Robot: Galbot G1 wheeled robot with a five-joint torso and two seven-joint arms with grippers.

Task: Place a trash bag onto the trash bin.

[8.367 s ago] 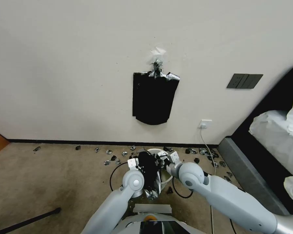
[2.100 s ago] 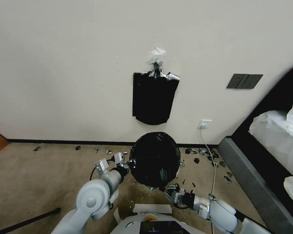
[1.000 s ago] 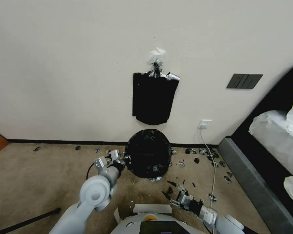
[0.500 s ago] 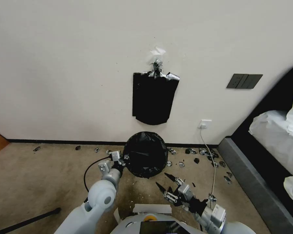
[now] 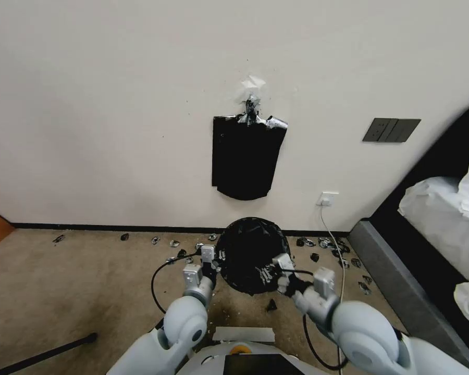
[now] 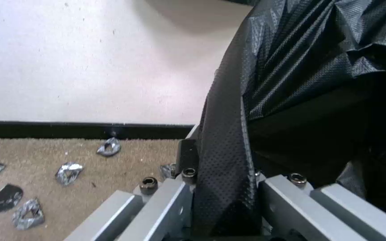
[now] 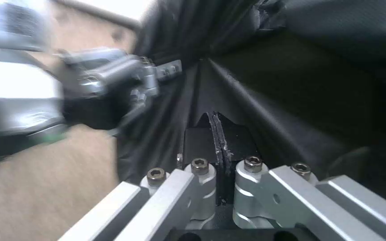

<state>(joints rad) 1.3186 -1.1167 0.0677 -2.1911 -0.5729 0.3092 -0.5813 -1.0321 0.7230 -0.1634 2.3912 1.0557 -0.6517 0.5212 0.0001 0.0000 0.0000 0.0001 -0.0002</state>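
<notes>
Against the wall, low on the carpet (image 5: 78, 281), the trash bag (image 5: 252, 252) hangs spread as a dark round shape between both arms. The left gripper (image 5: 213, 259) is clamped on a fold of its edge, the film pinched between the fingers (image 6: 188, 167). The right gripper (image 5: 274, 268) meets the bag's other side with its pads pressed together, apparently with no film between them, though blur makes this unsure. Foil scraps (image 5: 312, 244) litter the floor nearby.
</notes>
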